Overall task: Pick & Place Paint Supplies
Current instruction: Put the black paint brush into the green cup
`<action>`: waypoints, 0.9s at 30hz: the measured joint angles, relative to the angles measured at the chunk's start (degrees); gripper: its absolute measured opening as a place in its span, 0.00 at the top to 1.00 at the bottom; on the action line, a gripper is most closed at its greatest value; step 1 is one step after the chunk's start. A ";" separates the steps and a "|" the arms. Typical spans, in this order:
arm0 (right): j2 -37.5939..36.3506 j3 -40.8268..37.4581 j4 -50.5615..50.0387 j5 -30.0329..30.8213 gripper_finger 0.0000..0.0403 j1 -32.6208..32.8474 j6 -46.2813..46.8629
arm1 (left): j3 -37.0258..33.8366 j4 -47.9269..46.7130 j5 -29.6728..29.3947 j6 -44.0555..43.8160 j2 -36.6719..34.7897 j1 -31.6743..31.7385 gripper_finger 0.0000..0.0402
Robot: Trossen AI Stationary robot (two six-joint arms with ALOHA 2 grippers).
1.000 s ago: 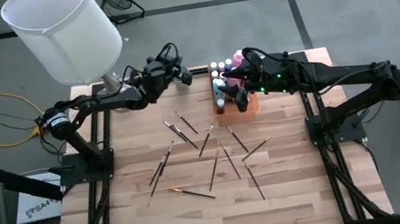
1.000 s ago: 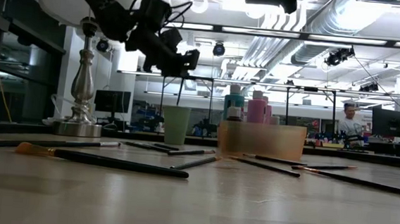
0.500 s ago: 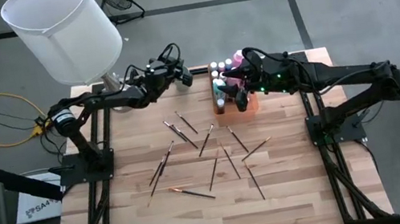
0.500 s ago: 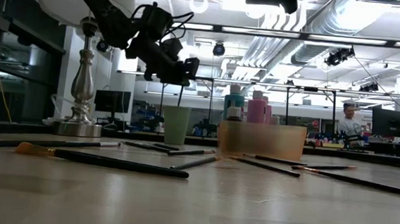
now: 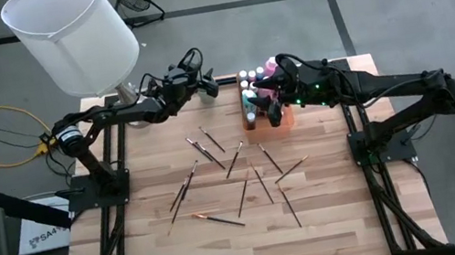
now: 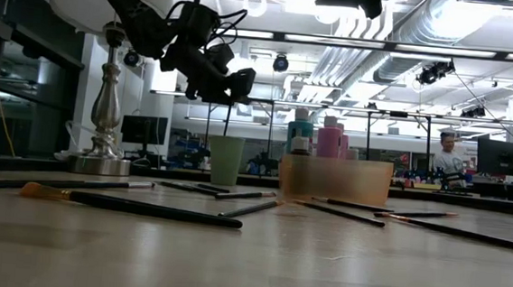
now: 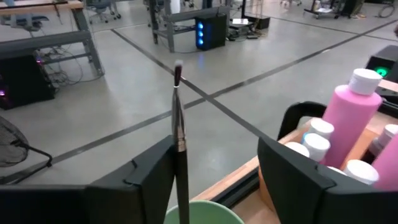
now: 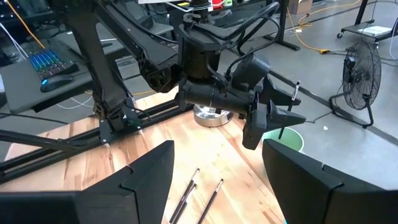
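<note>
Directly beneath the left pincer (image 5: 205, 86), at the far edge of the counter (image 5: 336, 220), stands a pale green cup (image 6: 225, 160). One paintbrush (image 7: 179, 134) stands upright in that cup, bristles up, its long axis vertical and running up through the gap between the fingers. In the left wrist view the brush sits close against one finger (image 7: 149, 180), with clear space to the other; fingers apart, no grip on the shaft that I can make out. Judgement: this brush is delivered, and the coming move is a straight lift clear of the handle, along its axis, so as not to tip the cup.

Beside the cup, on the side away from the lamp base (image 6: 105, 106), sits the amber tray (image 6: 335, 179) of paint bottles: white-capped small ones (image 5: 244, 78), a tall pink bottle (image 6: 330, 137) and a teal one (image 6: 300, 131). The right pincer (image 5: 271, 83) hangs over this tray with fingers spread, holding nothing visible.

Nearer the camera side of the counter from both pincers, loose paintbrushes (image 5: 233, 159) lie flat and scattered at mixed angles, well apart from the cup. One with an orange tip (image 5: 219, 219) lies farthest out. Left arm looks the nearer to most of them; the right is nearer the few at (image 5: 291, 169).
</note>
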 joint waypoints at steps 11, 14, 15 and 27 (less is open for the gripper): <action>0.00 0.00 0.00 -0.01 0.41 0.00 1.30 | 0.00 -0.10 0.23 -0.29 0.00 0.00 0.42; 0.00 0.00 -0.03 0.00 0.41 0.00 1.51 | 0.00 -0.16 0.25 -0.31 0.00 0.00 0.42; 0.00 0.00 -0.09 0.00 0.41 0.00 1.51 | 0.00 -0.42 0.25 -0.27 0.00 0.00 0.42; 0.00 0.00 -0.24 0.00 0.41 0.00 1.51 | -0.02 -4.57 0.34 4.36 0.00 0.00 0.42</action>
